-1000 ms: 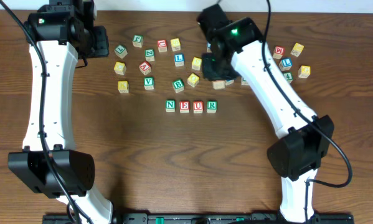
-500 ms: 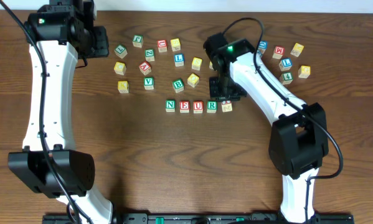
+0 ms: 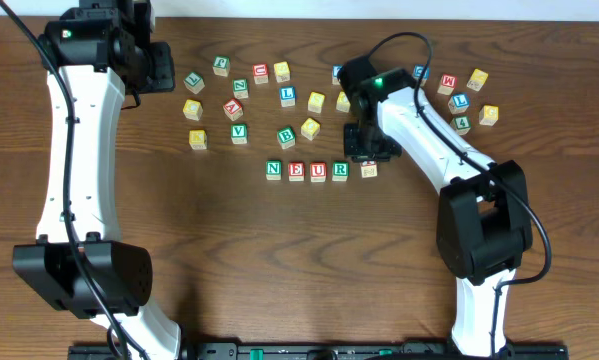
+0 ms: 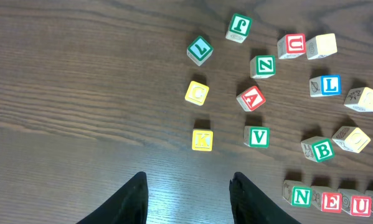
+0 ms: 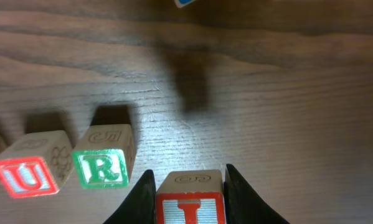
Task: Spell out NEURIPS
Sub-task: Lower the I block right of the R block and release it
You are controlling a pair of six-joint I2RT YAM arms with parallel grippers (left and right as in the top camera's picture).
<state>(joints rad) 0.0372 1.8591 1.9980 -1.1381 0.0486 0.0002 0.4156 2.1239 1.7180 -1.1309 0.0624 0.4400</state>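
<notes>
i cube [image 5: 189, 202] just right of r cube [image 5: 102, 167], u cube [image 5: 30, 175] left of it

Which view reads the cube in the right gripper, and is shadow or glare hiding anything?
Right wrist: sharp, the red I cube reads clearly; a soft shadow on bare wood beyond it hides nothing. Overhead: evenly lit, but that cube's face is too small to read. Left wrist: crisp, no glare.

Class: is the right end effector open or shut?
Shut on the red I cube: the right end effector has a finger against each side.
</notes>
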